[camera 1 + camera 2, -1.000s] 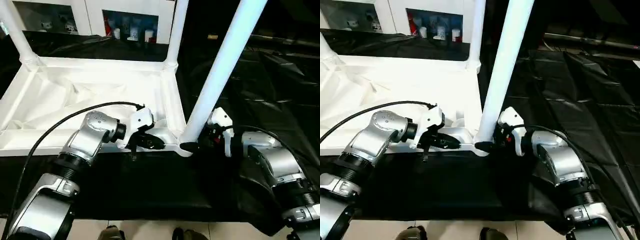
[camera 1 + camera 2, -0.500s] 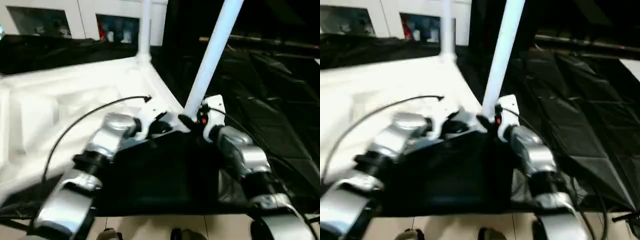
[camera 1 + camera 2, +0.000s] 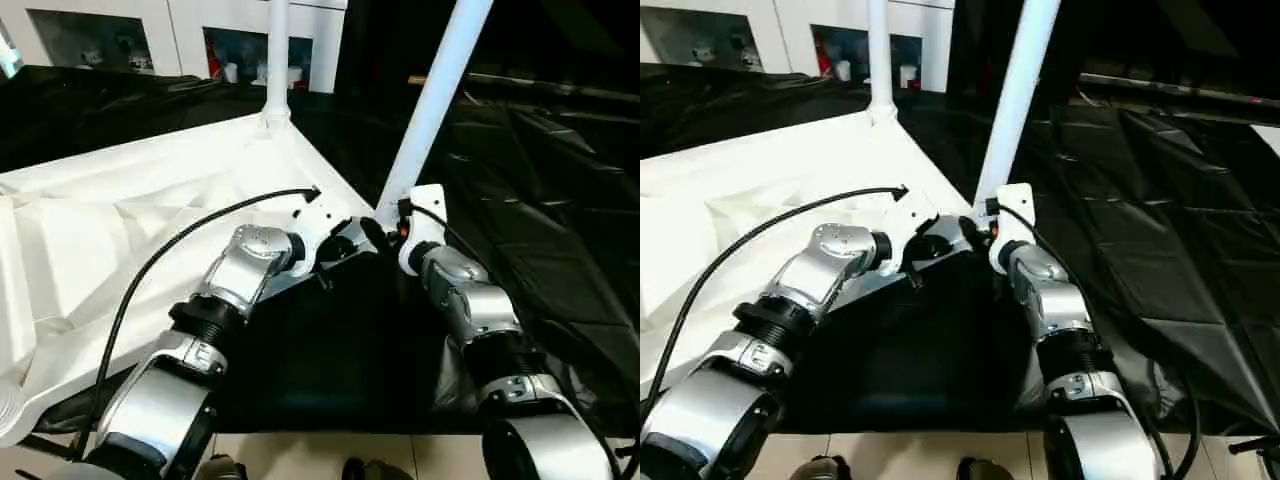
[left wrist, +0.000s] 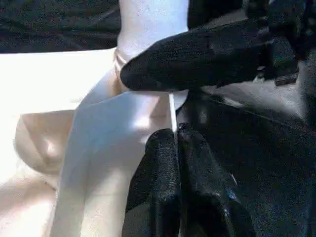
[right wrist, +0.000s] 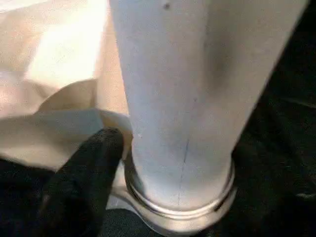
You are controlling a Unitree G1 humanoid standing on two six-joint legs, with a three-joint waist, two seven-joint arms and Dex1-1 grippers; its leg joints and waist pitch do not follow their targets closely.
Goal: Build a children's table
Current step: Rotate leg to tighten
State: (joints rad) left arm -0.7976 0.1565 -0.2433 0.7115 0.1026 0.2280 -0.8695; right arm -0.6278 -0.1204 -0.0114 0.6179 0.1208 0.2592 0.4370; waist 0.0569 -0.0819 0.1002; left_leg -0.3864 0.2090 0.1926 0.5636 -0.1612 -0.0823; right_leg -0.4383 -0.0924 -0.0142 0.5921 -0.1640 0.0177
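The left claw [image 4: 173,148] is pinched on the tabletop [image 3: 150,210] rim; the right claw [image 3: 385,238] has a finger at the base of the corner leg [image 3: 430,100], which could tilt if unseated.

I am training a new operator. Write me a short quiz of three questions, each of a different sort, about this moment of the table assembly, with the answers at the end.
1. True or false: the tabletop lies with its underside up.
2. Multiple choice: what do the left gripper fingers pinch?
A. the black cable
B. the thin edge of the tabletop, near the corner
C. the far leg
3. Fill in: the near leg stands in the corner ______, with a finger of the right gripper at its base.

Key
1. True; the far leg also rises from the tabletop.
2. B
3. socket
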